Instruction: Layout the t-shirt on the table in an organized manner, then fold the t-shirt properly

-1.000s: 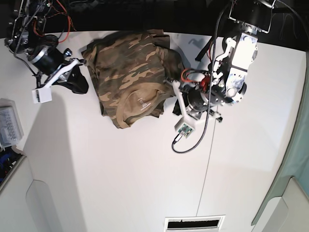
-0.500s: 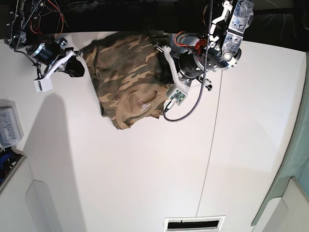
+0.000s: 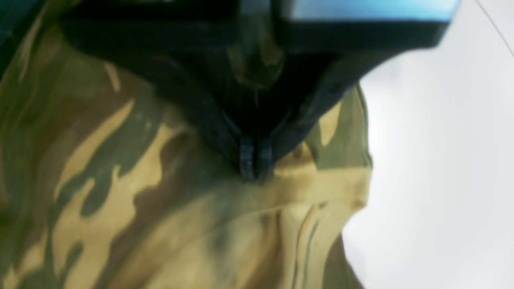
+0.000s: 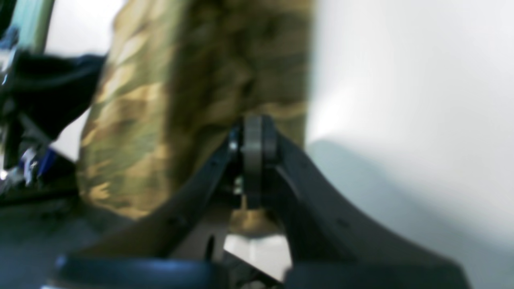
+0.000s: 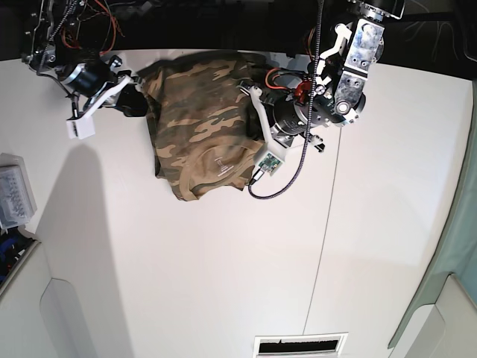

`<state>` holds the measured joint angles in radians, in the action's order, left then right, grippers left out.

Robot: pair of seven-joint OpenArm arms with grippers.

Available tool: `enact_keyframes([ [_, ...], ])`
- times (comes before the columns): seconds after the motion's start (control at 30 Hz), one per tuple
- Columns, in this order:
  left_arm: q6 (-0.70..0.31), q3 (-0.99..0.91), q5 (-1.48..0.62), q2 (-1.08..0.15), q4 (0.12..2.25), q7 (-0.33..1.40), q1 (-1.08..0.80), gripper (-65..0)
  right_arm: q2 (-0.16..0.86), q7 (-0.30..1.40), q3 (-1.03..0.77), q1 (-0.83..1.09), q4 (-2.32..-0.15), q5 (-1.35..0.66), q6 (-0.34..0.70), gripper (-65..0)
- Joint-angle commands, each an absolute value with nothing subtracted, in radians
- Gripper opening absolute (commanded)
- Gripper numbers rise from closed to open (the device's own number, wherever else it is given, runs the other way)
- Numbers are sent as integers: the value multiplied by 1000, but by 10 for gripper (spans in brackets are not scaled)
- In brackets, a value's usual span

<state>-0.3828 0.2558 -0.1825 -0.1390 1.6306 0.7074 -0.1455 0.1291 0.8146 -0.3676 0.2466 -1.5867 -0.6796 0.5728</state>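
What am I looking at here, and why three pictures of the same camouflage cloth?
A robot with two arms is working on a camouflage t-shirt that lies bunched on a white table. One picture looks down from overhead; the other two come from small cameras on each wrist, so they look past that arm's own hand. In the overhead picture, the left hand is the one on the right; its tips are pressed together on a fold of the shirt. The right hand looks closed at the shirt's other edge, but blur hides whether it pinches cloth.
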Motion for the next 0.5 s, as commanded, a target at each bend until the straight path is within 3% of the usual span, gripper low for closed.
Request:
enact_keyframes([
  [0.0,-382,252,-191,-155,1674,693,-145,-650,138,815,-402,240,-1622,-710,581,-650],
  [0.23,-352,159,-194,-223,1866,696,-295,-650,242,902,-581,277,-1681,-824,582,-650],
  [0.47,-352,24,-210,-236,2026,735,-551,-650,350,914,-601,431,-1681,-862,582,-650],
])
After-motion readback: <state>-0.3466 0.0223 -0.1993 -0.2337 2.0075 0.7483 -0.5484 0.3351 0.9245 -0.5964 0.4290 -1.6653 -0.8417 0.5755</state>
